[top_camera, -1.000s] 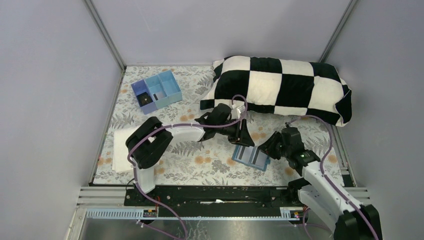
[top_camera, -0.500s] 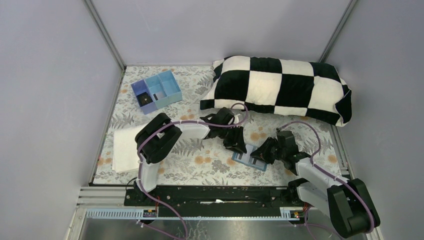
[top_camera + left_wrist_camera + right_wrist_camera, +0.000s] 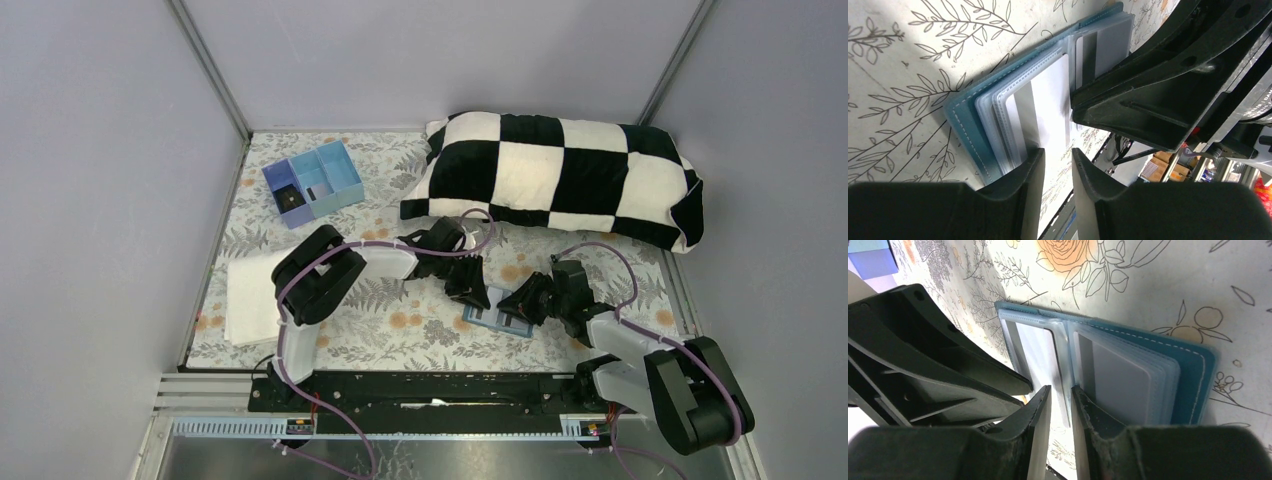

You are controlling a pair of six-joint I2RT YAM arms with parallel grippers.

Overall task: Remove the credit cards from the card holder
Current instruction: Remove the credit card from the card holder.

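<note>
Card holder [image 3: 497, 318] open flat, long axis crosswise; left gripper [image 3: 1055, 160], right gripper [image 3: 1060, 395] barely parted.

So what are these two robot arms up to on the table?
They are working on a small blue card holder, which lies open on the flowered table cover. The left gripper and the right gripper are at it from opposite sides, each with its fingers nearly together at the clear plastic sleeves. Whether either has hold of anything cannot be told. The cards sit inside their sleeves; none is out yet.
</note>
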